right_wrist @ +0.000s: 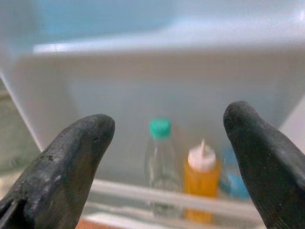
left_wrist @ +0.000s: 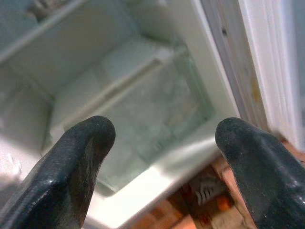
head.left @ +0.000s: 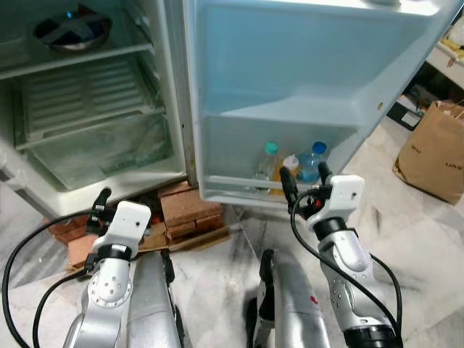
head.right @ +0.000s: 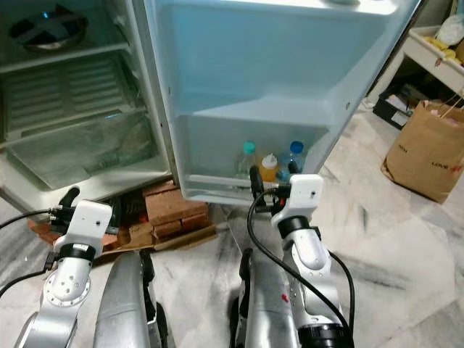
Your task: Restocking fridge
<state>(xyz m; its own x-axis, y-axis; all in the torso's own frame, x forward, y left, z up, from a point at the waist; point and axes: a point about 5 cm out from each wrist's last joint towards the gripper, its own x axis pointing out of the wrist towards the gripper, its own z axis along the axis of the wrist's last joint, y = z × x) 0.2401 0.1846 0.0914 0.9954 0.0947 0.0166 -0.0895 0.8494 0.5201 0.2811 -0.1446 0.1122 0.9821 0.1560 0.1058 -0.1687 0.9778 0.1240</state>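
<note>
Left eye view is showing the fridge [head.left: 174,109] standing open, door [head.left: 304,72] swung wide toward the robot's right. Three containers are sitting upright side by side in the lowest door shelf [head.left: 239,185]: a clear bottle with a green cap [head.left: 270,161], an orange squeeze bottle with a white nozzle cap [head.left: 291,168], and a blue-capped bottle [head.left: 313,163]. So restocking is looking partly done, judging from that shelf alone.

Main compartment is holding little: a dark round pan or bowl [head.left: 71,30] on the upper shelf, a bare ribbed shelf below it, and a clear crisper drawer [head.left: 101,148] whose contents I cannot make out. Plenty of room is remaining.

Right gripper [head.left: 304,181] is hovering just in front of the door shelf, fingers spread apart, holding nothing; right wrist view is looking straight at the green-capped and orange bottles between the two fingertips [right_wrist: 71,157]. Left gripper [head.left: 100,206] is raised low before the main compartment, fingers also parted and empty, pointing toward the crisper.

Fridge is resting on bricks [head.left: 185,210]. A brown paper bag [head.left: 435,152] is standing on the marble floor well off to the right; dark print on it is too small to read. No legible bottle labels.
</note>
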